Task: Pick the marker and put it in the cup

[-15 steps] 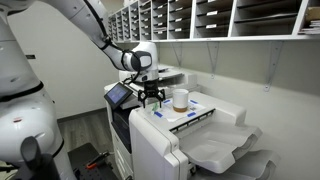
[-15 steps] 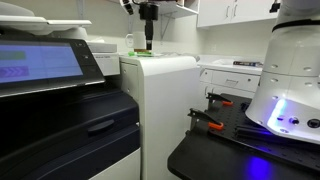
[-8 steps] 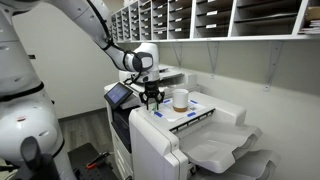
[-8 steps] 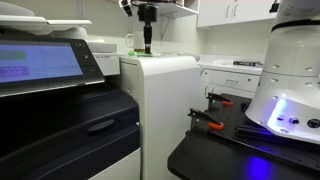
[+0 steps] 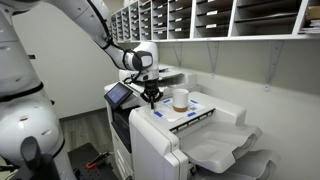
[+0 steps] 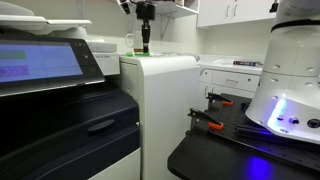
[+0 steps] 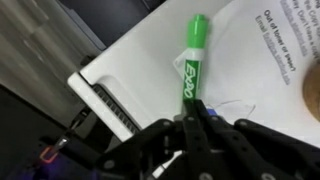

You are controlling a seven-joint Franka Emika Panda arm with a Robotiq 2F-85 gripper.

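The green marker (image 7: 192,60) lies on the white printer top (image 7: 140,60), its far end resting beside a printed sheet. My gripper (image 7: 192,108) comes straight down on the marker's near end, and its dark fingers are shut on it. In both exterior views the gripper (image 5: 151,98) (image 6: 145,42) stands low over the printer with its fingers together. The cup (image 5: 180,98), cream above and tan below, stands just beside the gripper on the same surface. Only a brown edge of the cup (image 7: 313,95) shows in the wrist view.
A printed paper sheet (image 7: 262,45) covers part of the printer top. The top's edge (image 7: 100,90) drops to the floor close by. The copier's touch panel (image 5: 119,95) sits beside the arm and wall shelves (image 5: 230,15) hang above. A small blue spot (image 5: 157,113) lies near the fingers.
The fingers have gone from wide open to shut around the marker's near end. The arm itself has hardly moved.
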